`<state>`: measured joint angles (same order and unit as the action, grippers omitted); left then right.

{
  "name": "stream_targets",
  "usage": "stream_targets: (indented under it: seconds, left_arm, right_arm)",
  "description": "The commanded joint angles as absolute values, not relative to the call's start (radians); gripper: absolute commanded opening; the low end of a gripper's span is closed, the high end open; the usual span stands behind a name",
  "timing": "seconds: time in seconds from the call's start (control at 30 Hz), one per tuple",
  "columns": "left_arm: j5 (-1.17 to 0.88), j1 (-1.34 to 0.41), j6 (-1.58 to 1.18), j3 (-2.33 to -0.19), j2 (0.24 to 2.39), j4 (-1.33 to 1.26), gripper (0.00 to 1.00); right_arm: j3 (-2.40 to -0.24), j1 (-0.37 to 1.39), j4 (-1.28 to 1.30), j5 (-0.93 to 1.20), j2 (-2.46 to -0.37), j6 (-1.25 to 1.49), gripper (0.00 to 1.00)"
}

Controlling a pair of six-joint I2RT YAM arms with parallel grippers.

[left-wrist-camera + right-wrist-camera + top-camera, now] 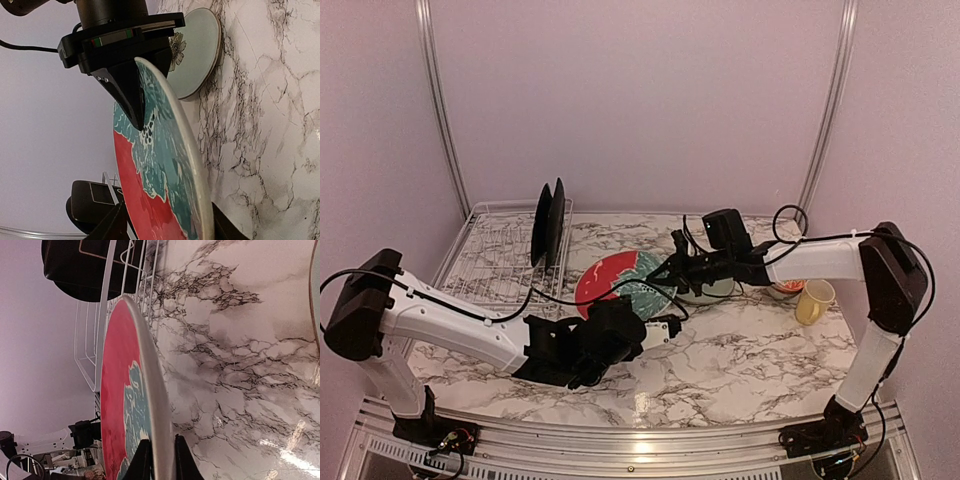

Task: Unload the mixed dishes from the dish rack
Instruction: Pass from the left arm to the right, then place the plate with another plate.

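The red plate with teal leaves (618, 283) hangs on edge over the marble table, between both grippers. My right gripper (673, 267) is shut on its far rim; in the right wrist view (159, 460) both fingers pinch the rim of the plate (122, 390). My left gripper (608, 328) is at the near rim; in the left wrist view (167, 231) its jaws stand apart on either side of the plate (155, 175). Two black plates (548, 222) stand upright in the dish rack (490, 255). The pale green plate (717, 288), the red-and-white bowl (787, 287) and the yellow mug (814, 300) sit at the right.
The rack sits at the table's back left against the wall. The left wrist view shows the pale green plate (197, 50) lying just beyond the held plate. Cables hang from both arms over the middle of the marble table (740, 350).
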<state>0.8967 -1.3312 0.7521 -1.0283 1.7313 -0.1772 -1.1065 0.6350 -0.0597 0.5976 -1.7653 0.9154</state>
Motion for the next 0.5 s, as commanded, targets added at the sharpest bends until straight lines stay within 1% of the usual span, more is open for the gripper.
stream_targets:
  seconds: [0.0, 0.07, 0.13, 0.3, 0.47]
  left_arm:
    - [0.896, -1.330, 0.702, -1.066, 1.653, -0.201, 0.72]
    - [0.846, -1.329, 0.656, -1.073, 1.623, -0.157, 0.86]
    - [0.793, -1.329, 0.618, -1.075, 1.585, -0.123, 0.93]
    - [0.722, -1.326, 0.545, -1.075, 1.494, -0.100, 0.99]
    - [0.698, -1.296, 0.475, -1.080, 1.412, -0.100, 0.99]
  right_arm:
    - [-1.071, 0.587, -0.135, 0.572, -1.681, 0.864, 0.00]
    - [-1.063, 0.557, -0.122, 0.571, -1.664, 0.852, 0.00]
    - [-1.055, 0.527, -0.109, 0.570, -1.649, 0.834, 0.00]
    - [-1.054, 0.455, -0.037, 0.528, -1.627, 0.765, 0.00]
    - [-1.050, 0.374, -0.019, 0.514, -1.635, 0.723, 0.00]
